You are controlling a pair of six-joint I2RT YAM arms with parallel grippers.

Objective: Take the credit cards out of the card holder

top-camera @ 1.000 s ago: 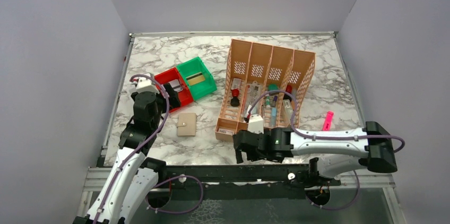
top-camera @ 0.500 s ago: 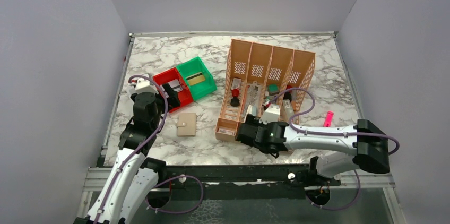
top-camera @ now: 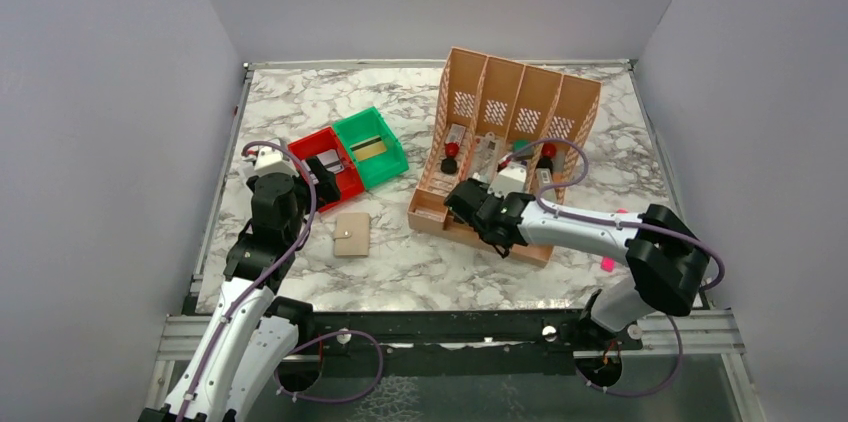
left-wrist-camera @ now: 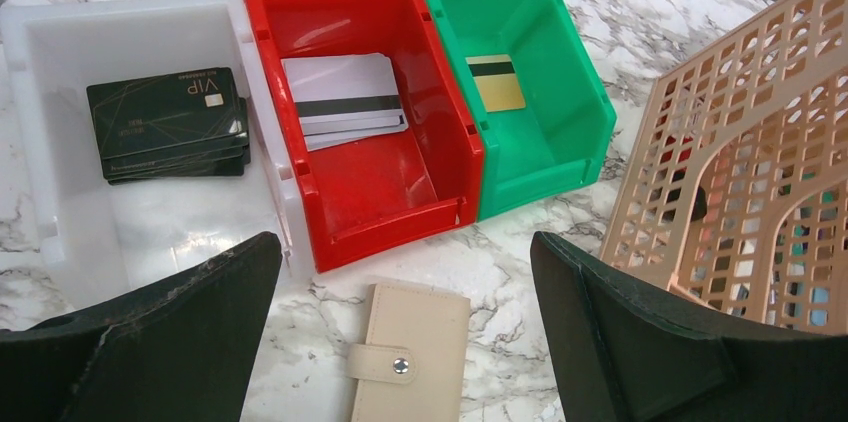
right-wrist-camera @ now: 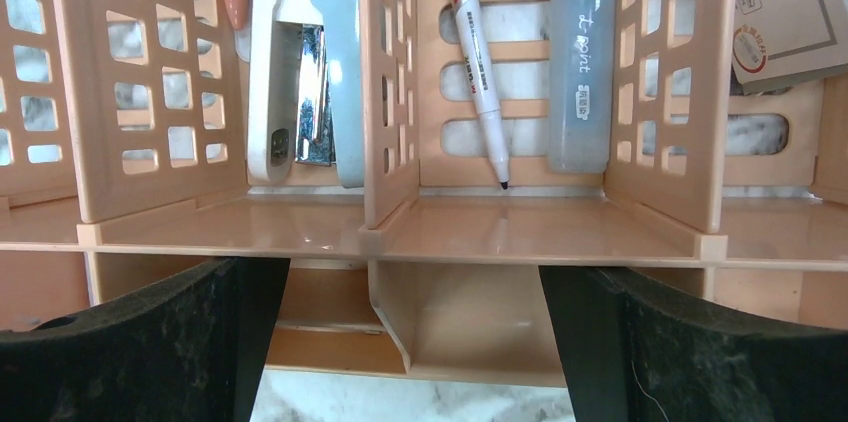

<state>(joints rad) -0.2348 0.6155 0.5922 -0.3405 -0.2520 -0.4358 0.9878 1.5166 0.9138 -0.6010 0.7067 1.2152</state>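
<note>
1. wallet [left-wrist-camera: 420,317] lies snapped shut on surface, just beside red tray [left-wrist-camera: 385,232], near left tool [left-wrist-camera: 405,242].
2. both tools wide, holding nothing; right tool [right-wrist-camera: 410,272] at rack [right-wrist-camera: 500,232] edge, well apart from wallet.
3. next, imo: pin wallet body w/ one tool, pop snap [left-wrist-camera: 401,366] w/ other, lift flap slow so wallet doesn't skid.

Card holder [left-wrist-camera: 408,362] before 3 side-by-side trays [left-wrist-camera: 385,187] holding cards [left-wrist-camera: 345,107]; organizer [left-wrist-camera: 740,172] right of them.
</note>
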